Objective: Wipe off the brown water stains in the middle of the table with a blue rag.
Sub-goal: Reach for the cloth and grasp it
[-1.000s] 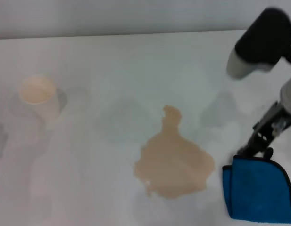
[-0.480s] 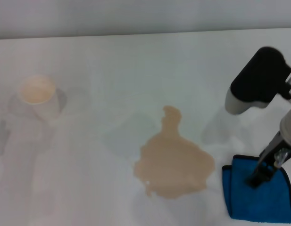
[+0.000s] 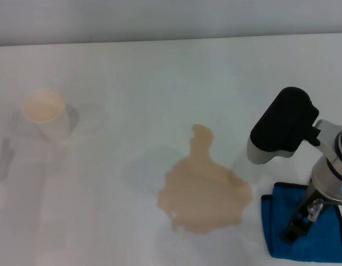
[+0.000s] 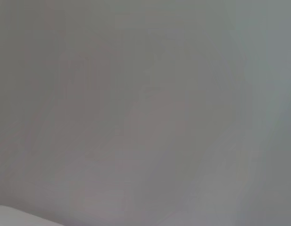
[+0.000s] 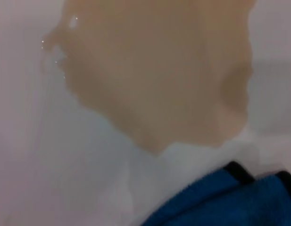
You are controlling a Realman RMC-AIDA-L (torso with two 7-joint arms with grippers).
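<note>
**Right gripper down on rag beside spill**

Right gripper [image 3: 297, 226] sits over the blue rag [image 3: 320, 235], dark fingertip touching the cloth; can't tell if fingers are open or closed. Rag lies flat on the white table [image 3: 159, 77]. Tan puddle [image 3: 204, 191] just beside the fingers, narrow neck pointing away. Paper cup [image 3: 46, 113] well apart. No readable writing. Left gripper out of view.

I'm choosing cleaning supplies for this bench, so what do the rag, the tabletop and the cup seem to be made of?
The blue rag: apparently soft, matte cloth, folded, with dark edging; likely microfibre.
The table: a smooth white hard surface, perhaps laminate; the brown water stains pool on it unabsorbed.
The cup: pale and matte, probably paper, though plastic is possible.
</note>
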